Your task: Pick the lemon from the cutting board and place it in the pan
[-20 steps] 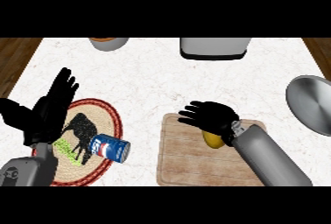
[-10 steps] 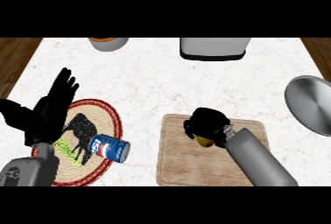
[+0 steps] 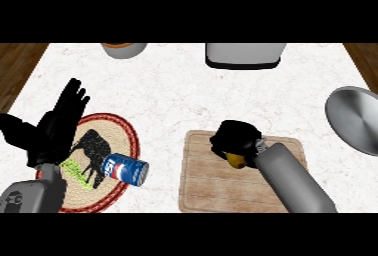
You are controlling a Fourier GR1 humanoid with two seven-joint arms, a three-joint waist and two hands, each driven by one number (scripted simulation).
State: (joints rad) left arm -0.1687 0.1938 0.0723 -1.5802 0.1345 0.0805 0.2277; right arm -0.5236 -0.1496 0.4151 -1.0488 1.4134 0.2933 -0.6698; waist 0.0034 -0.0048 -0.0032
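Your right hand (image 3: 235,138) is curling its fingers round the lemon (image 3: 236,160) over the cutting board (image 3: 210,185), w/ only a bit of yellow showing below the palm. Pan (image 3: 356,122) is sitting well apart at right edge. Left hand (image 3: 55,125) is resting open, fingers up, by the woven mat (image 3: 122,137) w/ a can (image 3: 125,169)

text: none legible | can (image 3: 125,169): blue with red-white round logo, lettering unreadable

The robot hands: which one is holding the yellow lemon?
The right robot hand, curled round the lemon over the cutting board. The left robot hand is open, holding nothing.
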